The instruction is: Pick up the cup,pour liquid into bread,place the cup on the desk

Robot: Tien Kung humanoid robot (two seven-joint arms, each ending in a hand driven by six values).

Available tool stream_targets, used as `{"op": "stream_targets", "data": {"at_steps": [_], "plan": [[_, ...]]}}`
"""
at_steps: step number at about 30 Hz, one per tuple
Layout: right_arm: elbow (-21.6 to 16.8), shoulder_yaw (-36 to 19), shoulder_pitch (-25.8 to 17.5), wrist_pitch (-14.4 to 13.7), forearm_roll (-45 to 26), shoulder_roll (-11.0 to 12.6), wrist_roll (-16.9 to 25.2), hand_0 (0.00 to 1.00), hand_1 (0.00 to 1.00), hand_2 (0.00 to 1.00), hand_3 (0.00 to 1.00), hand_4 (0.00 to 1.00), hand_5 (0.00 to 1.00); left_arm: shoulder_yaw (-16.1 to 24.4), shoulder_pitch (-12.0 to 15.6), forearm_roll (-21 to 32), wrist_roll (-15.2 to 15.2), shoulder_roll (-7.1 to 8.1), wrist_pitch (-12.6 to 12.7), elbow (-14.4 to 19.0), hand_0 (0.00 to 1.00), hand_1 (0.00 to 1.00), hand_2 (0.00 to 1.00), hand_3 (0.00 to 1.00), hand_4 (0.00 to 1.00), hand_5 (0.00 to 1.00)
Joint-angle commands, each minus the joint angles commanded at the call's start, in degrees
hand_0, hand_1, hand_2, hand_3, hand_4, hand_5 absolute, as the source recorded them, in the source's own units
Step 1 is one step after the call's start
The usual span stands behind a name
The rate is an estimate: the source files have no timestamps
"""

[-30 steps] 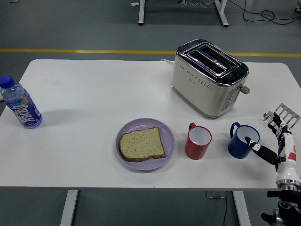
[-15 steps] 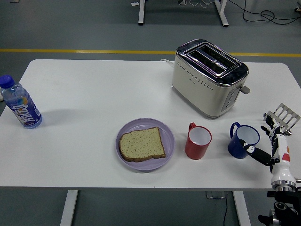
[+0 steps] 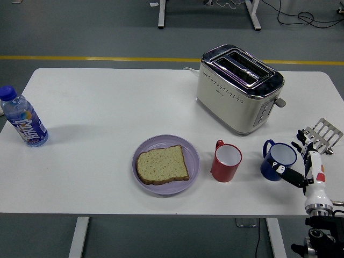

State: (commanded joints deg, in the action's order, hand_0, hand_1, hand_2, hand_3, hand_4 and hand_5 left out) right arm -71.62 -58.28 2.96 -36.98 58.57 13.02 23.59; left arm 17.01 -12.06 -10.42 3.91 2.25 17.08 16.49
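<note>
A blue cup [image 3: 278,161] stands upright at the right front of the white table [image 3: 97,102]. Left of it is a red cup [image 3: 226,161], also upright. A slice of bread [image 3: 162,164] lies on a purple plate [image 3: 166,141] near the front middle. My right hand [image 3: 294,157] comes up from the lower right corner, fingers spread, right beside the blue cup. Its thumb [image 3: 280,170] lies against the cup's near right side and the other fingers stand apart from the cup on its right. The hand holds nothing. The left arm is out of sight.
A cream and chrome toaster [image 3: 239,88] stands behind the two cups. A water bottle with a blue cap [image 3: 24,121] stands at the far left edge. The table's right edge runs close to my right hand.
My right hand has crept left and a little forward toward the blue cup, so the thumb now reaches its side. The cups, bread and plate have not moved.
</note>
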Motion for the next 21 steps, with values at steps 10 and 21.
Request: {"op": "stream_targets", "data": {"at_steps": [10, 21], "plan": [[1.66, 0.76, 1.09, 0.0, -0.01, -0.34, -0.16, 0.95, 0.845, 0.935, 0.938, 0.998, 0.014, 0.03, 0.04, -0.03, 0.03, -0.08, 0.01, 0.02, 0.684, 0.692, 0.697, 0.549, 0.254, 0.998], [3.43, 2.0, 2.05, 0.0, -2.27, -0.73, 1.62, 0.951, 0.845, 0.935, 0.938, 0.998, 0.013, -0.03, 0.01, 0.11, 0.0, -0.14, 0.03, 0.03, 0.683, 0.691, 0.697, 0.549, 0.254, 0.998]]}}
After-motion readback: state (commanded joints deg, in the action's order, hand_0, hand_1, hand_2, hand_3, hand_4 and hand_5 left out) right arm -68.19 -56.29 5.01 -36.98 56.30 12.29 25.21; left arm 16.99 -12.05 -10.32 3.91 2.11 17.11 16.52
